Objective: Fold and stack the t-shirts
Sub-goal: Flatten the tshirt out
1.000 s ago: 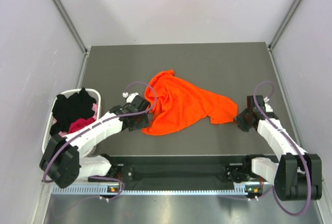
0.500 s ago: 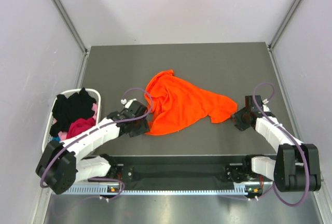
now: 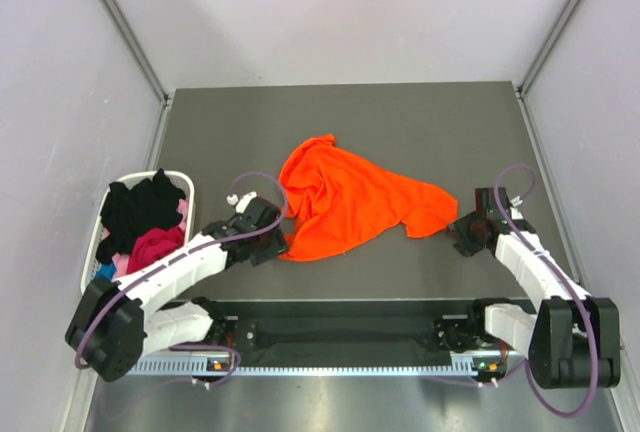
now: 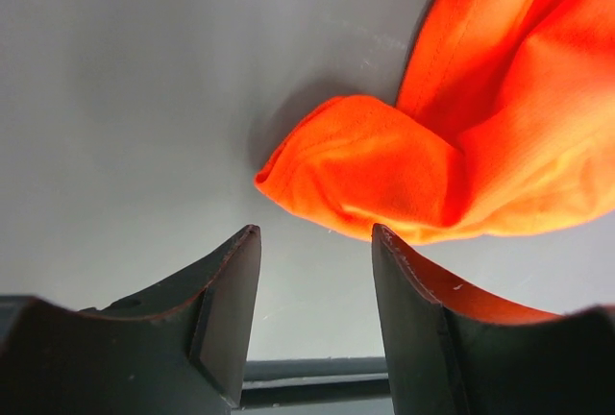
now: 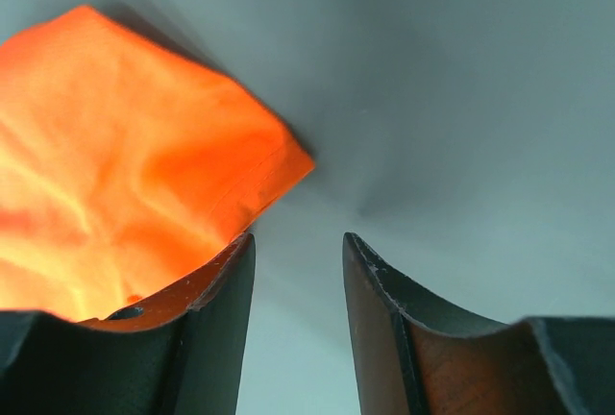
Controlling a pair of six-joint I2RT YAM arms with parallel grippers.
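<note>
Fingers of the left gripper (image 4: 315, 234) stand apart, a soft rolled fold of the orange shirt (image 3: 345, 202) just past them, mid tabletop (image 3: 420, 122); the right gripper (image 5: 298, 239) (spread too, empty) faces its pointed corner.

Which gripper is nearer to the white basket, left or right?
Left. The left gripper sits just right of the basket, at the orange shirt's near corner; the right gripper is across the table, beyond the shirt.
</note>
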